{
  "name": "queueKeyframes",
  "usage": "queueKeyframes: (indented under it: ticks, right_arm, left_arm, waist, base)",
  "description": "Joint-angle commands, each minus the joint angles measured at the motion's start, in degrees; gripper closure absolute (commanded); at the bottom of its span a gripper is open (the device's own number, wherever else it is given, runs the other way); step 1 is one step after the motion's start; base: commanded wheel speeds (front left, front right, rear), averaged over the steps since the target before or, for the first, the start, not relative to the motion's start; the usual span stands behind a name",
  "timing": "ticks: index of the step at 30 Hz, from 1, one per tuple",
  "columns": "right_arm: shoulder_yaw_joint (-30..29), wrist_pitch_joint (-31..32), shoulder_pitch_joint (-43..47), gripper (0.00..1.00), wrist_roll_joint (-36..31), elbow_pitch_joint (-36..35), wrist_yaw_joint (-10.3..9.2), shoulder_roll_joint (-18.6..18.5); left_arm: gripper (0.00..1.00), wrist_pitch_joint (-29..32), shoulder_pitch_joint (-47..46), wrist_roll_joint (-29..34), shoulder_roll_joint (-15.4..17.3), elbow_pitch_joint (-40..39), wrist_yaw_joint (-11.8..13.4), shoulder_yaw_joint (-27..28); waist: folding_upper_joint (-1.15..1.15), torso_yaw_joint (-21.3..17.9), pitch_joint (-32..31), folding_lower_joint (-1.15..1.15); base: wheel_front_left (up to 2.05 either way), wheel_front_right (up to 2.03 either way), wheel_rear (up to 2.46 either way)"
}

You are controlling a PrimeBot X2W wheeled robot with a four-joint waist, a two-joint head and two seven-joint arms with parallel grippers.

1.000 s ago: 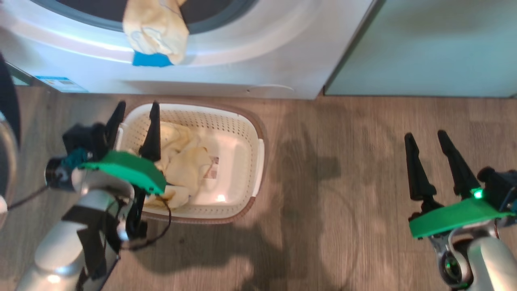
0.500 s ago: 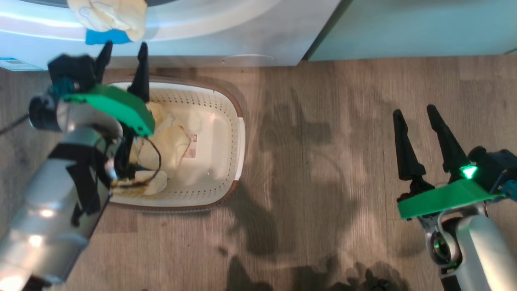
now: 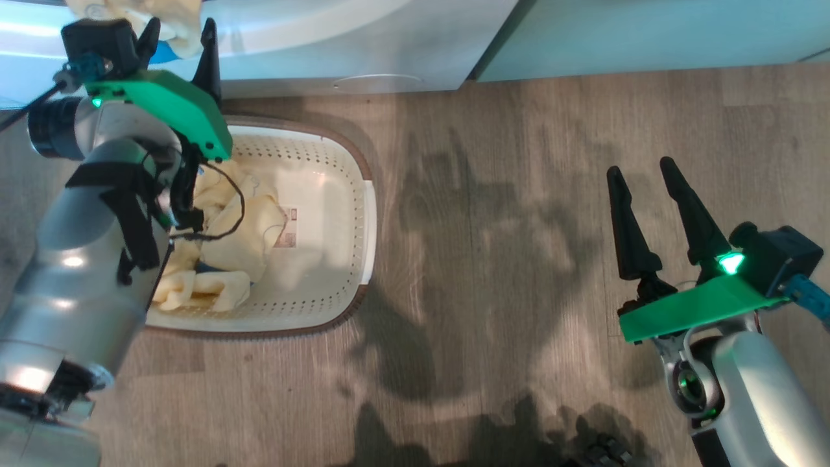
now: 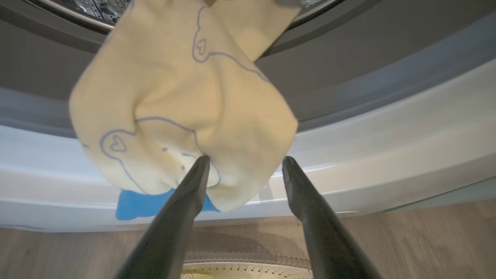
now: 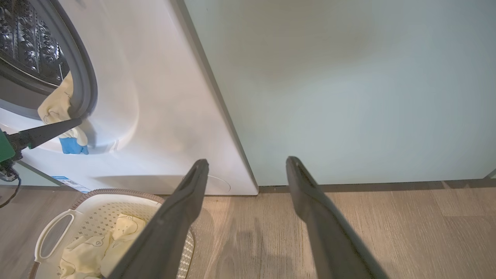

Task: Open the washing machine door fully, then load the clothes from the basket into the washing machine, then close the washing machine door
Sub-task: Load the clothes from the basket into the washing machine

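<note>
1. Washer (image 3: 311, 39): white front along the top of the head view, grey-rimmed drum mouth (image 5: 86, 81) seen from the right wrist.
2. 1 yellow garment (image 4: 182, 108) hangs out over the drum mouth's lower rim. It has a bear outline print and a blue part at the bottom.
3. Left gripper (image 3: 180, 32): jaws spread wide, nothing clamped. It is held up at the washer front, past the basket's far end. In its wrist view 1 fingertip (image 4: 201, 164) overlaps the garment's lower edge; can't tell if they touch.
4. Basket (image 3: 324, 305): on the wood floor (image 3: 506, 259), just in front of the washer, with the left arm over its left side.
5. More clothes (image 3: 240, 227) are piled in the basket's left half, beside the sticker (image 3: 286, 227).
6. Right gripper (image 3: 640, 167): jaws wide apart, empty, over bare floor well right of the basket. Its fingers point toward the pale green cabinet (image 5: 348, 85).
</note>
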Motion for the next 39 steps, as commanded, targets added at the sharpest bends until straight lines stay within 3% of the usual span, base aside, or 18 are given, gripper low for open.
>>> queueKeyframes:
  ticks: [1, 7, 9, 10, 17, 25, 31, 39]
  right_arm:
    - [1.25, -0.80, 0.19, 0.00, 0.68, -1.05, 0.21, 0.19]
    - [1.42, -1.06, 0.34, 0.00, 1.40, -0.26, 0.21, 0.33]
    - [1.35, -1.12, 0.43, 0.00, 1.58, -0.10, 0.21, 0.39]
    - [1.30, -1.14, 0.44, 0.00, 1.61, -0.05, 0.21, 0.41]
    - [0.91, -1.23, 0.22, 0.00, 1.36, 0.09, 0.21, 0.40]
    - [0.07, -1.27, 0.76, 0.00, 1.24, -0.04, 0.21, 0.35]
    - [0.03, -1.28, 1.01, 0.00, 1.00, -0.17, 0.21, 0.35]
    - [2.01, -1.29, -0.08, 0.00, 1.74, -0.10, 0.21, 0.48]
  left_arm:
    - [0.00, -0.67, -2.52, 0.59, 1.66, 0.73, -0.30, 1.12]
    - [0.00, -1.95, -4.87, 1.07, 0.78, 6.72, 0.14, 0.77]
    - [0.73, -2.11, -5.23, 1.00, 0.47, 8.20, 0.01, 0.64]
    - [1.00, -2.21, -5.38, 0.91, 0.34, 8.74, -0.21, 0.58]
    - [1.00, -2.15, -6.32, 0.94, 0.33, 9.96, -1.41, -0.23]
    - [1.00, 2.00, -6.32, 0.21, 2.06, 5.47, -2.86, -0.89]
    - [1.00, 7.14, -7.02, 0.56, 6.05, -4.34, -1.71, -0.92]
    - [1.00, 16.58, -10.67, 1.90, 14.26, -17.45, 1.23, 0.44]
  waist:
    - [0.00, -0.47, 0.10, 0.00]
    - [0.00, -1.03, -0.13, 0.00]
    - [0.00, -0.96, -0.22, 0.00]
    - [0.00, -0.87, -0.27, 0.00]
    - [0.00, 0.44, -0.63, 0.00]
    - [0.00, 2.46, -1.14, 0.00]
    - [0.00, 3.43, -1.34, 0.00]
    - [0.00, 1.76, -0.01, 0.00]
  base:
    - [0.00, 0.00, 0.00]
    - [0.00, 0.00, 0.00]
    - [0.00, 0.00, 0.00]
    - [0.00, 0.00, 0.00]
    - [0.00, 0.00, 0.00]
    - [0.00, 0.00, 0.00]
    - [0.00, 0.00, 0.00]
    - [0.00, 0.00, 0.00]
